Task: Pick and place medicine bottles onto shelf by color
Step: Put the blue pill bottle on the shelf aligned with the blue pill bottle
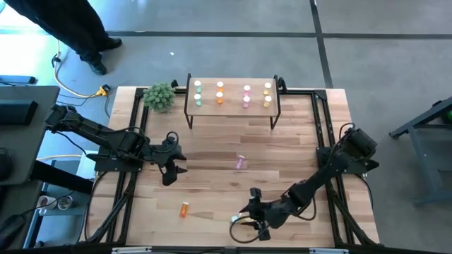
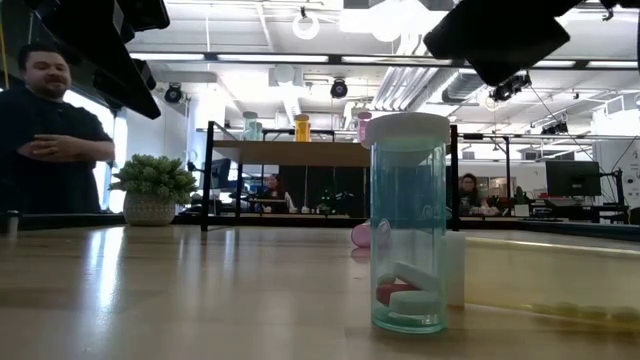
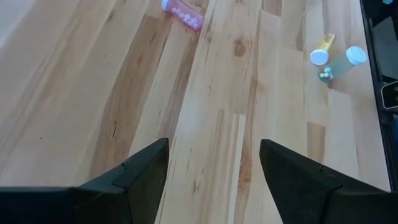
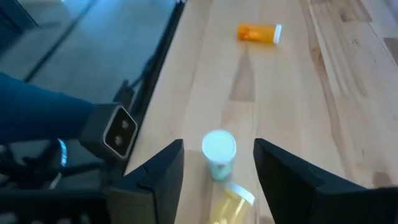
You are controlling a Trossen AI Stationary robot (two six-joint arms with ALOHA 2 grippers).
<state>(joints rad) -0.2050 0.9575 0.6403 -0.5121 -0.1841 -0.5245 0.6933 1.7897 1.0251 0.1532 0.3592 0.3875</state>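
The right claw [image 4: 217,165] hangs at the desk's [image 1: 212,169] near edge, its two fingers spread apart around a green bottle [image 4: 219,152] that stands upright, white cap up, between them but apparently not touching either one. So this bottle's long axis runs vertical, straight up from the desk, and the right arm is by far the nearer one to it. Just beside its base lies a yellow bottle [image 4: 229,202] on its side; which way its cap faces from here is hard to tell.

Two more bottles lie flat. The orange bottle [image 1: 184,209] rests near the near edge, left of the right claw, its long axis roughly at right angles to that edge in the right wrist view. The pink bottle [image 1: 241,162] lies at mid-desk, between the two arms, its axis pointing roughly toward the shelf [image 1: 233,79].

The left claw [image 1: 171,171] hovers wide and empty over the left half of the desk, well apart from every loose bottle. The shelf stands at the far edge, already carrying rows of bottles.
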